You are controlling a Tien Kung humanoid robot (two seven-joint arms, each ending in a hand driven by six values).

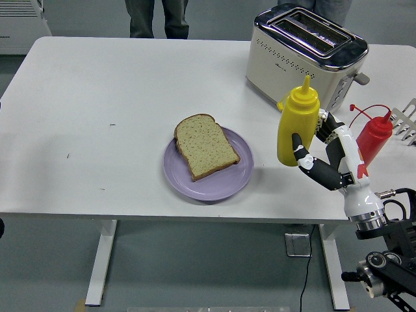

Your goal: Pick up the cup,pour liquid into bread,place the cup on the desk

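right hand (320,156) is gripping the yellow plastic squeeze bottle (297,127) upright, fingers wrapped around it, right of the brown bread slice (205,147) on the purple plate (233,181). looking like set-down phase; next: seating the base on the white table (97,97), then releasing.

A chrome toaster (305,55) with two top slots stands at the far right of the white worktop (97,97). A red squeeze bottle (374,138) stands upright near the right edge, in front of the toaster, with a metal rack (406,117) just beside it, cut off by the frame. A person's legs (156,17) in dark trousers show beyond the far edge.
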